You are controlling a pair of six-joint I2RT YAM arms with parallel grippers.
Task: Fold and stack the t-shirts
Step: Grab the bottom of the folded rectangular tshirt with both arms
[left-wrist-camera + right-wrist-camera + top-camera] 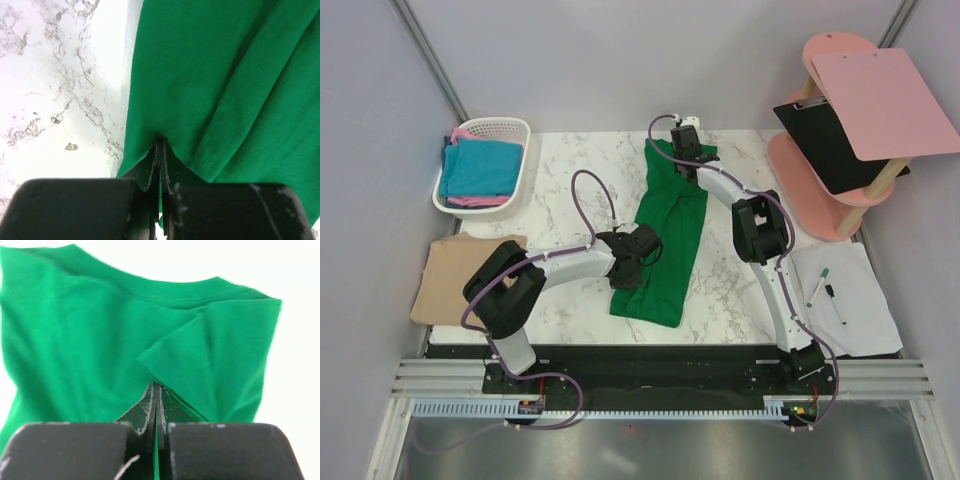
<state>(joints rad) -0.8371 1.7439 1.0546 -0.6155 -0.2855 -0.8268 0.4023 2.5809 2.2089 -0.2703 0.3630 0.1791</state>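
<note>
A bright green t-shirt [665, 240] lies as a long narrow strip down the middle of the marble table [560, 175]. My left gripper [628, 268] is shut on its left edge near the lower end; the wrist view shows green cloth [210, 90] pinched between the jaws [161, 150]. My right gripper [686, 160] is shut on the shirt's far end by the collar, with a fold of green cloth [125, 340] caught in its jaws [155, 390]. A tan t-shirt [455, 275] lies flat at the table's left edge. Teal-blue [480, 168] and pink t-shirts [480, 201] sit in the basket.
A white plastic basket [505, 128] stands at the back left. A pink two-tier stand [830, 190] with a black clipboard [830, 145] and a pink board [880, 100] is at the back right. White paper [860, 300] with pens [825, 290] lies at the front right.
</note>
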